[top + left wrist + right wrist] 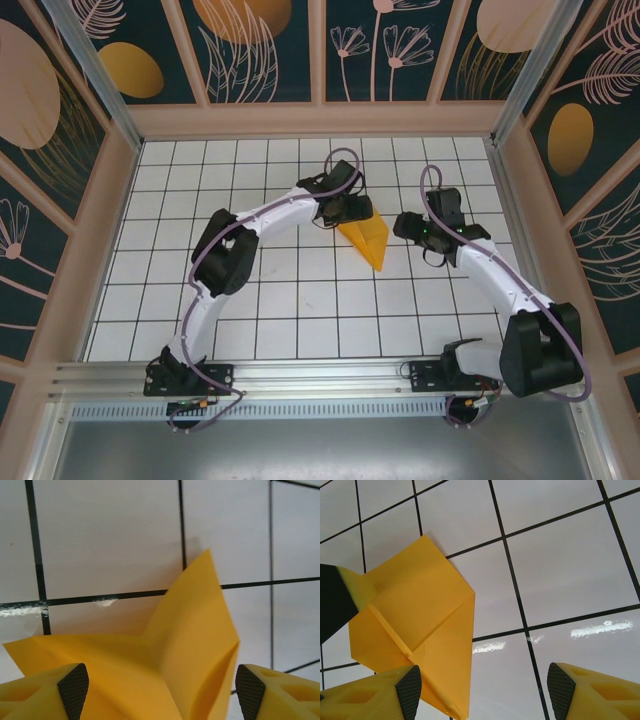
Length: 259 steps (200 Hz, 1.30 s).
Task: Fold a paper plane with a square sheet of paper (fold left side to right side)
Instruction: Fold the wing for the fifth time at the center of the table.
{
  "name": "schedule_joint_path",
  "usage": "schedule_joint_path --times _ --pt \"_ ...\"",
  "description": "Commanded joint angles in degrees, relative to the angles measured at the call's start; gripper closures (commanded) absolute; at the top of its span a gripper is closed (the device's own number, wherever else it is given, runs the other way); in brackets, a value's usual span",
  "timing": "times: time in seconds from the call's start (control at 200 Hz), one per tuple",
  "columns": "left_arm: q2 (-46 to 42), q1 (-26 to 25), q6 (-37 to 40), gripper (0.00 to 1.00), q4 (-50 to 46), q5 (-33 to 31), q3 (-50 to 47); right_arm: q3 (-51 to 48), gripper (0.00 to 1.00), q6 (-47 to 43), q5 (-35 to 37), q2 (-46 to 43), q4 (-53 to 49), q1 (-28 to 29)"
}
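- Near the middle of the table (250, 300), a little toward its right edge, lies the paper plane (370, 240), a half-folded orange-yellow wedge.
- Its long axis runs from the far edge to the near edge, leaning slightly right. The narrow tip points at the near edge and the broad end faces the far edge.
- From the left wrist, the paper plane (190, 630) is not flat: one pointed flap stands up from the tiles along a sharp crease.
- From the right wrist, the paper plane (420, 610) shows diagonal folds meeting at a centre line.
- Bare white tiles surround the paper on every side. There is wide room toward the left edge, the near edge and the far corners, and tall walls close off all but the near table edge.
- The left gripper (352, 212) sits over the broad far end. Its fingers (72, 687) stand wide apart with the raised flap between them and no pad pressing on it.
- The right gripper (408, 226) hangs just beside the paper's right edge, over bare tile. Its jaws are spread and hold nothing, and the left pad (409, 692) is close to the tip.
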Motion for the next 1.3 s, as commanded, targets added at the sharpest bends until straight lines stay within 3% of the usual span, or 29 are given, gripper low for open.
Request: schedule_joint_path --times 0.0,0.14,0.295,0.505,0.651,0.836,0.996,1.131,1.291 --pt "2.9 -0.1 1.7 0.2 -8.2 -2.3 4.6 -2.0 0.29 1.4 -0.3 -2.1 2.8 -0.6" --pt "6.0 -0.1 1.9 0.25 -10.7 -1.3 7.8 -3.3 0.29 1.6 -0.6 -2.8 3.7 -0.7" --pt "5.9 -0.1 1.3 0.37 -9.0 -0.4 7.7 -3.7 0.29 1.4 -0.8 -2.9 4.3 -0.6" --pt "2.4 -0.1 0.1 0.63 -2.0 2.3 2.8 -4.1 0.29 0.6 -2.3 -2.3 5.0 -0.8" --pt "-0.4 -0.1 0.0 0.76 1.8 2.1 -0.8 -4.7 0.29 0.3 -6.5 -2.7 6.6 -1.6" --pt "-5.7 0.0 0.2 0.76 8.4 2.4 -7.1 -5.5 0.29 -0.2 -12.9 -2.7 8.8 -3.1" --pt "-8.6 0.0 1.1 0.7 11.4 3.2 -9.9 -6.4 0.28 -0.1 -20.9 -0.9 11.5 -4.2" --pt "-9.8 0.0 2.2 0.66 12.8 4.0 -11.9 -9.2 0.27 3.4 -30.6 2.0 18.2 -5.2" --pt "-11.5 0.1 2.6 0.67 16.8 5.4 -15.9 -13.7 0.26 9.8 -35.8 4.6 26.4 -6.8"
